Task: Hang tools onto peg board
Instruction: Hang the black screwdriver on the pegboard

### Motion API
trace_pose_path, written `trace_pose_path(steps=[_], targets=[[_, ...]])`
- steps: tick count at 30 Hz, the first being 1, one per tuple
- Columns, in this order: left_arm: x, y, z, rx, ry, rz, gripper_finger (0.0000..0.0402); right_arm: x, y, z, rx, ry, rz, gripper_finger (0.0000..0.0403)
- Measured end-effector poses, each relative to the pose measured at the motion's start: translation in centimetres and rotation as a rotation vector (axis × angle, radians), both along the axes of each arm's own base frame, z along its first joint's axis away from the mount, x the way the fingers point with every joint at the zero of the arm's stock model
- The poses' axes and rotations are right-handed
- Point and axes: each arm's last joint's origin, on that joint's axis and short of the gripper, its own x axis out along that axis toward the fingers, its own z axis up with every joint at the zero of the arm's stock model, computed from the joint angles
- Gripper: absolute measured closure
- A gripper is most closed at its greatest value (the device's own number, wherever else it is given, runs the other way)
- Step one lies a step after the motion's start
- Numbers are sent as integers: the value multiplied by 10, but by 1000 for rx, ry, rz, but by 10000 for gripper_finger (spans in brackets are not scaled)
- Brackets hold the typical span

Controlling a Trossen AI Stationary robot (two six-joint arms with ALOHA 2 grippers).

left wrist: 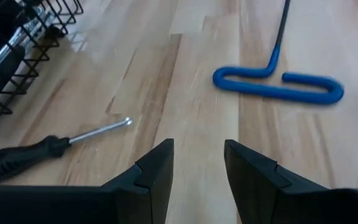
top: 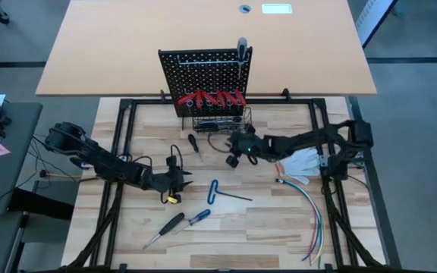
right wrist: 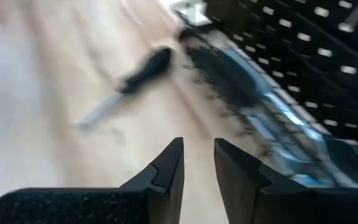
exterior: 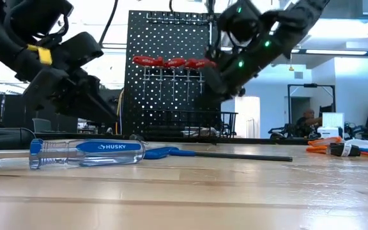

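Taking the peg board (top: 205, 76) as the landmark, the things farthest out from its face lie nearest the table's (top: 226, 235) front edge: a black-handled screwdriver (top: 165, 228) and a blue-handled screwdriver (top: 193, 219) side by side. Closer to the board lies a blue-handled hex key (top: 212, 192). The left end effector (top: 179, 180) hovers low to the left of that key, its fingers spread and empty. Nearer still, a small black screwdriver (top: 193, 143) lies just in front of the board's wire basket (top: 222, 121). The right end effector (top: 237, 149) hangs beside the basket, fingers slightly apart, gripping nothing. Red-handled tools (top: 210, 98) hang on the board.
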Motion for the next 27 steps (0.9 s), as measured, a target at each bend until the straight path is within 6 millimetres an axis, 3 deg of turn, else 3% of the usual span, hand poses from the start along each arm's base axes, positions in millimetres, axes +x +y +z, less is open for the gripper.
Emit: trace_pose_path(steps=[5, 8, 11, 16, 20, 27], targets=[[-4, 3, -5, 21, 50, 58, 263, 11, 43, -2, 42, -97, 95, 301], [-8, 7, -8, 61, 63, 157, 263, 23, 64, -19, 51, -170, 159, 285], [-10, 10, -9, 108, 64, 238, 263, 40, 72, -38, 12, -217, 200, 258], [-11, 13, -9, 129, 69, 270, 263, 80, 65, -51, 49, -111, 147, 208], [-11, 13, -10, 129, 77, 272, 263, 110, 46, -48, 116, 20, 47, 184], [-14, 13, -13, 102, 112, 267, 263, 130, 19, -58, 204, 177, -93, 207]])
